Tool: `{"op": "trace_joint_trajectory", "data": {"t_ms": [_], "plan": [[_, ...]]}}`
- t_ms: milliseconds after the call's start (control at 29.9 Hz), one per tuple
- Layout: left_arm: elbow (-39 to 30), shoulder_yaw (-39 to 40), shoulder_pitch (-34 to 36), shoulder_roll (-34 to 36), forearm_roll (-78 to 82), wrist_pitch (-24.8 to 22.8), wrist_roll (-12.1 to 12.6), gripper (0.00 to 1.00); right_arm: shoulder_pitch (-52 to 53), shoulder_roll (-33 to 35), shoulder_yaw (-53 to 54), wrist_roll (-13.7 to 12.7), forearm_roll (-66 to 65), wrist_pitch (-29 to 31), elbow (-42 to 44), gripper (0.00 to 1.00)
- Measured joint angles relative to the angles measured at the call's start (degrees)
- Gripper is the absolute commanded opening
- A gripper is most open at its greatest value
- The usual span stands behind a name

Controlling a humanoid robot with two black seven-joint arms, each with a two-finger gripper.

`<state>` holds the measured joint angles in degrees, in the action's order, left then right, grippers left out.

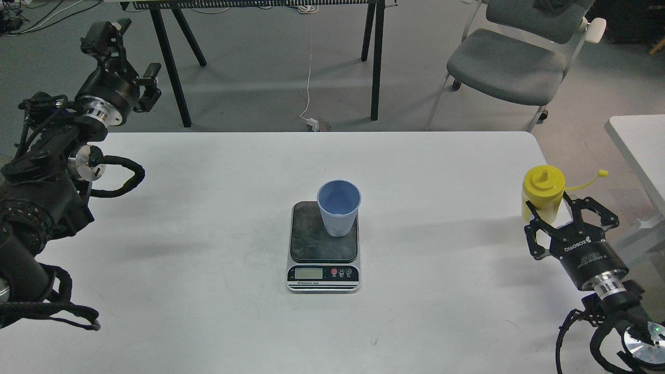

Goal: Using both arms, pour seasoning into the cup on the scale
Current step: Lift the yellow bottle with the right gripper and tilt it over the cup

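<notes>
Your cup (338, 206) already stands upright on the scale (323, 246) in the middle of the worktop (208, 234), so that part is done. The right gripper (558, 215) has its fingers around the seasoning (542, 193) at the right edge, not clearly clamped. The left gripper (130, 59) hangs with fingers apart, well away. Carrying and pouring are left.

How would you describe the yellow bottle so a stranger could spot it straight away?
Start at the white table, with a scale and blue cup in the middle. Follow the table's right edge to the right gripper. The seasoning bottle stands between its fingers: the only yellow thing here, with a pointed nozzle and a thin cap tether trailing right.
</notes>
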<state>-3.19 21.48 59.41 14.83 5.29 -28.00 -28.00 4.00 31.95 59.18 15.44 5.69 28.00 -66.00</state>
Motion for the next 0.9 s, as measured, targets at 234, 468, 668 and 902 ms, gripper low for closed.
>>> {"op": "trace_joint_trajectory", "data": {"t_ms": [234,468,668,902], "plan": [[-0.1,0.1,0.3,-0.6,0.0,0.0,0.0,0.99,14.3,1.0,-0.9,-3.3,-18.5,0.0,-0.3,0.54],[-0.1,0.4,0.4,-0.9,0.0,0.0,0.0,0.99,31.0,0.8,-11.9,-4.0,-35.0,0.0,0.2,0.54],[-0.1,0.6,0.4,-1.1,-0.1,0.0,0.0,0.99,43.6,0.4,-21.7,-3.8,-47.7,0.0,0.5,0.54],[-0.1,0.7,0.4,-1.6,-0.1,0.0,0.0,0.99,52.9,0.0,-31.4,-3.7,-61.9,0.0,0.6,0.54]]}}
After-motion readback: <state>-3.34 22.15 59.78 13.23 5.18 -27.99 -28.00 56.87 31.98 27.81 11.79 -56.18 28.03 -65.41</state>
